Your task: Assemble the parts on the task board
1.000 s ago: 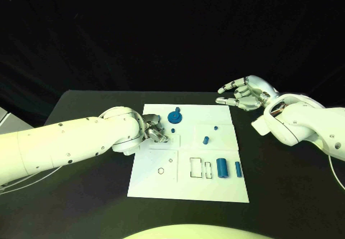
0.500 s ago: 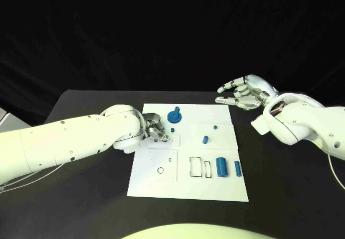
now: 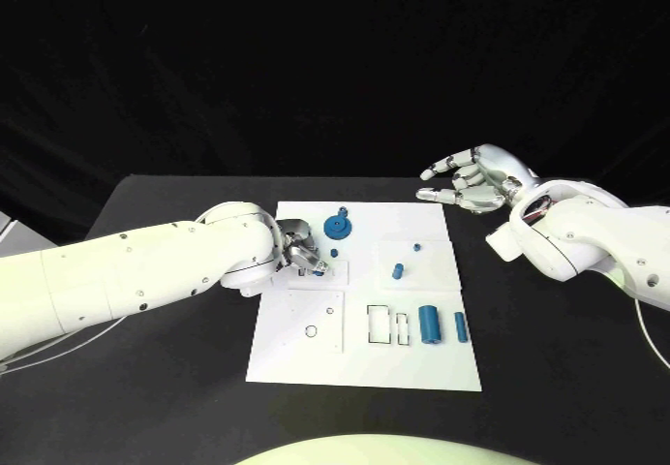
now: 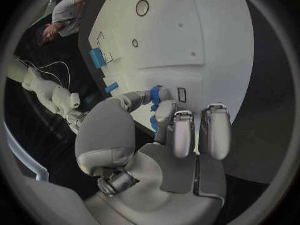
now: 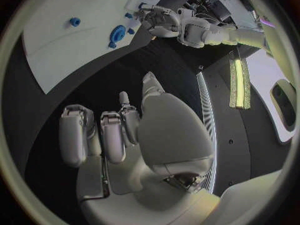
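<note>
I pinch a small blue part [image 4: 155, 96] in my left hand [image 3: 296, 250], low over the task board [image 3: 366, 356] at its left edge, probably to seat it. My right hand [image 3: 474, 180] hangs empty, fingers spread, past the board's far right corner.

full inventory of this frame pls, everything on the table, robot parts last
table: 1, black, under everything
task board: 1, white, table centre
disc part: 1, blue, board's far edge
small pegs: 2, blue, right of board centre, one farther back
cylinders: 2, blue, side by side at near right, the thinner outermost
pinched part: 1, blue, in left hand's fingertips above the board
left hand: silver, at board's left edge, pinches the part
right hand: silver, fingers apart, holds nothing, raised beyond board's far right corner
</note>
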Tool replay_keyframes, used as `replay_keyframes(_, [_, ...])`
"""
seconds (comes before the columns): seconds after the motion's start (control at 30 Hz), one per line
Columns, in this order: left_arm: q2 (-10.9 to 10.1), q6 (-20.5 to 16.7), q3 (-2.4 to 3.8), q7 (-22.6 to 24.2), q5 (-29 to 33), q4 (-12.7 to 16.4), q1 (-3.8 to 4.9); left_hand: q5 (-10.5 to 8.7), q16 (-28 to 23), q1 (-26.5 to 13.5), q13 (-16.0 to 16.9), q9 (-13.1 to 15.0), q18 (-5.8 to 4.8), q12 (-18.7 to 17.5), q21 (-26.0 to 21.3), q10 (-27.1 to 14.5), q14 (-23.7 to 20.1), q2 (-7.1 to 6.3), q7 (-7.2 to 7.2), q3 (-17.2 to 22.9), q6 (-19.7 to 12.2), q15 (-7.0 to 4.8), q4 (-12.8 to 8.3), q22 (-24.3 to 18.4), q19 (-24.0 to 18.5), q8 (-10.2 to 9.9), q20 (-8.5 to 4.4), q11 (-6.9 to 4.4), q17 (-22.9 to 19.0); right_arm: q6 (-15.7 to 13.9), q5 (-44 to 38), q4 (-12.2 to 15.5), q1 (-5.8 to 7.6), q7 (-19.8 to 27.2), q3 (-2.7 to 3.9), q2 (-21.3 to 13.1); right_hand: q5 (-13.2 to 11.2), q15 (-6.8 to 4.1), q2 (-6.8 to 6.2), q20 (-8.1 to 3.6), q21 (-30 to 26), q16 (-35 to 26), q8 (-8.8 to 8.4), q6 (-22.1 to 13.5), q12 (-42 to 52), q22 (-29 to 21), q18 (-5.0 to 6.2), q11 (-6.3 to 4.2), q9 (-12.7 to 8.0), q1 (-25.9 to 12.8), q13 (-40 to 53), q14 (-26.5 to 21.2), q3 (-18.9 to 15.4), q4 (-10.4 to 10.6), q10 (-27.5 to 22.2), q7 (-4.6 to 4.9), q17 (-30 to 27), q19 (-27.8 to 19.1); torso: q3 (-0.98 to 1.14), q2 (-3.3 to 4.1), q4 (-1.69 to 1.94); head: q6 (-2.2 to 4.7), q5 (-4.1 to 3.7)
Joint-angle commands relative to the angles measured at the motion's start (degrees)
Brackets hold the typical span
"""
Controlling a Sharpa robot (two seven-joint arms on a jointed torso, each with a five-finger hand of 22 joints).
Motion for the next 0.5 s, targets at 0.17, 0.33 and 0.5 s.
replay_keyframes(0.17, [0.44, 2.89, -0.49, -0.28, 1.0, -0.27, -0.63, -0.24, 0.21, -0.71, 0.15, -0.59, -0.45, 0.49, 0.15, 0.3, 5.95, 0.77, -0.72, 0.05, 0.33, -0.55, -2.28, 3.55, 0.38, 0.16, -0.23, -0.29, 15.09, 0.76, -0.52, 0.11, -0.03, 0.25, 0.01, -0.02, 0.33, 0.08, 0.62, 0.34, -0.21, -0.3, 0.19, -0.09, -0.35, 9.55, 1.12, -0.03, -0.09, -0.12, 4.29, 4.49, -0.43, -0.16, -0.57, 0.08, 9.75, 1.33, -0.04, 0.0, 0.02, 0.04, -0.09])
replay_keyframes(0.33, [0.42, 2.93, -0.49, -0.29, 0.97, -0.44, -0.63, -0.39, 0.21, -0.87, 0.28, -1.28, -0.47, 0.71, 0.09, 0.28, 5.95, 0.98, -0.85, -5.09, 0.66, -0.63, -0.33, 3.64, 0.46, 0.29, -0.33, -0.34, 15.09, 0.72, -0.54, 0.19, -0.03, 0.25, 0.01, -0.08, 0.3, 0.08, 0.61, 0.34, -0.19, -0.3, 0.19, -0.1, -0.34, 9.56, 1.12, -0.03, -0.09, -0.13, 4.3, 4.49, -0.47, -0.15, -0.56, 0.08, 9.76, 1.34, -0.05, 0.02, 0.02, 0.05, -0.11])
replay_keyframes(0.5, [0.35, 2.87, -0.49, -0.35, 0.55, -0.58, -0.63, -0.48, 0.21, -0.69, 0.24, -1.74, -0.47, 0.76, 0.04, 0.19, 5.95, 0.96, -0.84, -8.72, 0.79, -0.64, 1.13, 3.64, 0.48, 0.34, -0.38, -0.34, 15.09, 0.49, -0.72, 0.24, -0.03, 0.24, 0.0, -0.14, 0.25, 0.09, 0.59, 0.34, -0.3, -0.32, 0.19, -0.1, -0.46, 9.51, 1.14, -0.03, -0.1, -0.13, 4.18, 4.48, -0.51, -0.16, -0.67, 0.08, 9.73, 1.3, -0.07, -0.01, 0.01, 0.07, -0.09])
